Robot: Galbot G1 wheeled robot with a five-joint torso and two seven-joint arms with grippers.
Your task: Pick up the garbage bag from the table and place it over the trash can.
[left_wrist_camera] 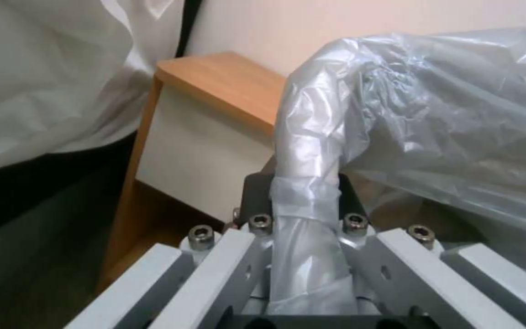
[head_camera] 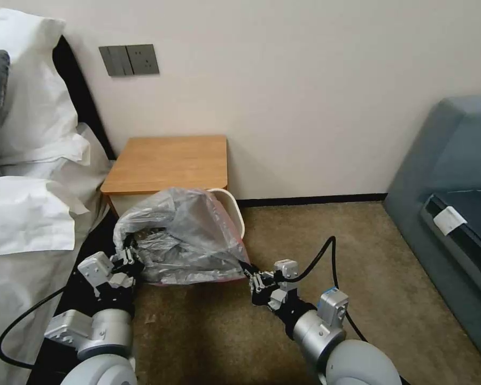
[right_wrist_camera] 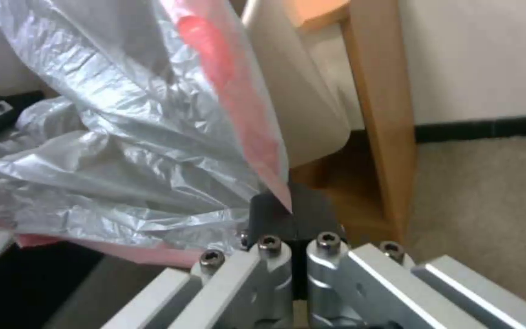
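With each gripper pinching one edge, left gripper and right gripper stretch the garbage bag open. It hangs over the trash can beside the nightstand, likely ready for lowering.

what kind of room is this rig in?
Most likely a bedroom, maybe a hotel room: a bed with white pillows, a wooden nightstand against the wall, carpet and a grey sofa at the right.
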